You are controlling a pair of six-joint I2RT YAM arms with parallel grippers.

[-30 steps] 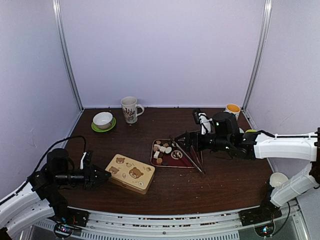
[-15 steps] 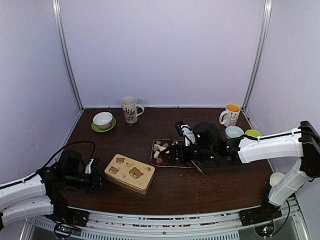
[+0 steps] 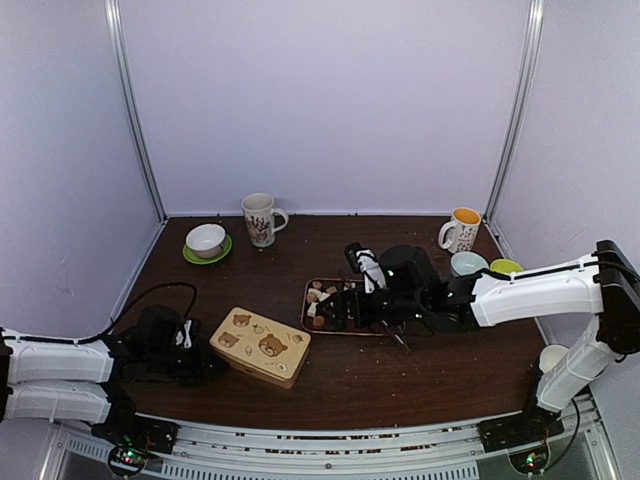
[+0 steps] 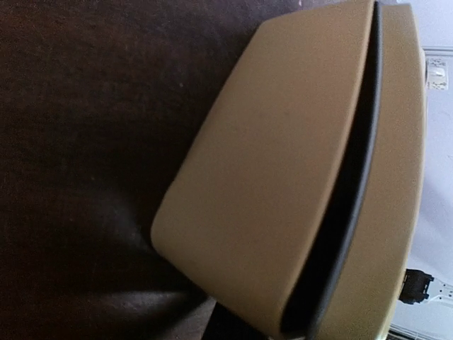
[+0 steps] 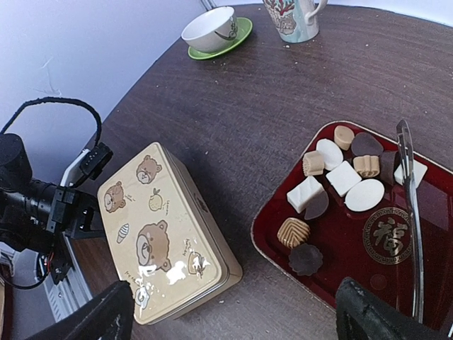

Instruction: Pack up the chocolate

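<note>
Both arms, top view: a second earlier my left arm sat back from the tin [image 3: 260,346] and my right arm hung off to the right of the tray [image 3: 306,322]; by this moment each had closed in.
Left jaws, top view: pinched shut, down from part-open, with the tips at the tin's left end; whether they touched it or stopped just short I could not tell.
Right jaws, top view: spread wide above the tray, holding nothing.
Left wrist view: the tin's tan side filled the frame, its lid seam showing a dark gap, with the dark surface [image 4: 85,142] beside it; a dark tip of my own jaws showed at the bottom edge.
Right wrist view: my wide jaws edged the bottom of the frame. The chocolate [image 5: 333,173] lay loose on the tray, the tongs [image 5: 410,205] rested along the tray's right side, and the tin sat just left with its lid on.
Meaning: nothing was packed. I judged the left was set to brace the tin and the right was ready over the pieces. The lid had to come off first.
</note>
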